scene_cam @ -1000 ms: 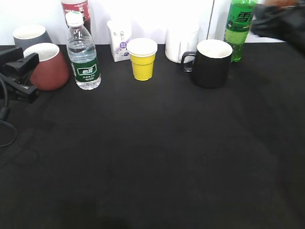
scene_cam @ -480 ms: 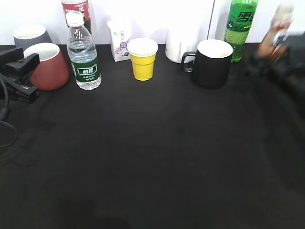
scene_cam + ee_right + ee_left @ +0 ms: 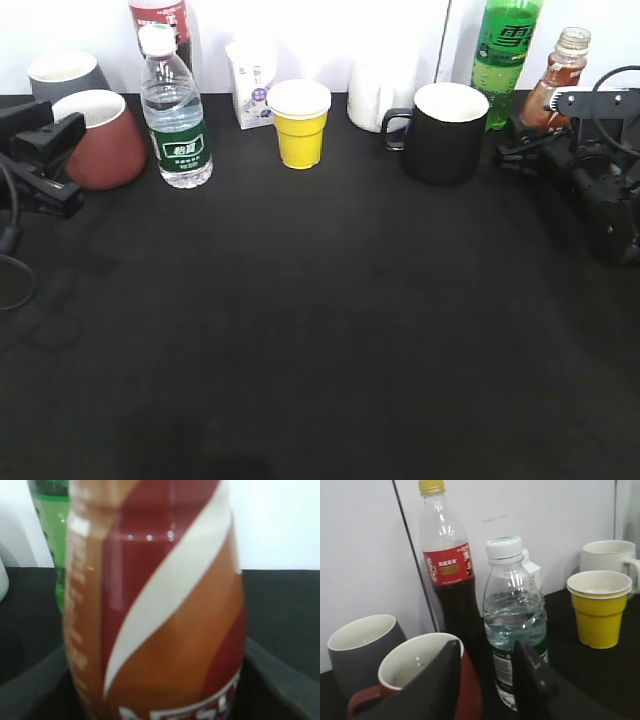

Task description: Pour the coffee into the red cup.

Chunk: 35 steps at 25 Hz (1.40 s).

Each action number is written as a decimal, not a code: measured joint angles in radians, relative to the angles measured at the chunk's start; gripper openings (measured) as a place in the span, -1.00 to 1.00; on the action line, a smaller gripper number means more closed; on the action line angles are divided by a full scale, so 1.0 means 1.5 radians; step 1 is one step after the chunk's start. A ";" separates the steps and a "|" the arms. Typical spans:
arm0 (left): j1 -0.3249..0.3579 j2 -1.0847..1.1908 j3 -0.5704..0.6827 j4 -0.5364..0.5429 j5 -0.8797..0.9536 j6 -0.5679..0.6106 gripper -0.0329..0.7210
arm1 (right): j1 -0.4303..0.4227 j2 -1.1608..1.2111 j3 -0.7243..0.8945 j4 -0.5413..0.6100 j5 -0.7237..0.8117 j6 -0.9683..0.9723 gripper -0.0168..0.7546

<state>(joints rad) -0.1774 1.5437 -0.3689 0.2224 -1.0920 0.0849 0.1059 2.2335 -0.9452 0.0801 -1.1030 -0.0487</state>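
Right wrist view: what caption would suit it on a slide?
Coffee bottle fills the frame between the right gripper's fingers, green soda bottle behind.

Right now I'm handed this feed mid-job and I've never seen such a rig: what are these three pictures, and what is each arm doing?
The wide picture looks down at a slant over a black table. The two others come from cameras on the arms' wrists, so each shows its own gripper close up.

Along the back stand a grey mug, the red cup, a cola bottle, a water bottle, a small carton, a yellow cup, a white mug, a black mug and a green soda bottle.

The left gripper is open, one finger in front of the red cup, and holds nothing. The right gripper is at the coffee bottle, which fills its camera with a finger showing on either side. Whether it grips it I cannot tell.
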 joint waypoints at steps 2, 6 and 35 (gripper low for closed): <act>0.000 0.000 0.000 0.007 0.001 0.000 -0.19 | 0.000 0.005 0.000 0.005 0.014 0.000 0.72; 0.000 0.000 0.000 0.013 0.010 0.000 -0.19 | 0.000 -0.020 0.064 0.011 0.017 -0.001 0.74; 0.000 -0.459 -0.349 -0.186 1.537 -0.117 0.45 | 0.001 -0.802 -0.009 0.043 1.416 -0.001 0.57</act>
<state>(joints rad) -0.1774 0.8547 -0.8929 -0.0562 1.2139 -0.0906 0.1068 1.0307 -0.9582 0.1446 1.0206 -0.0498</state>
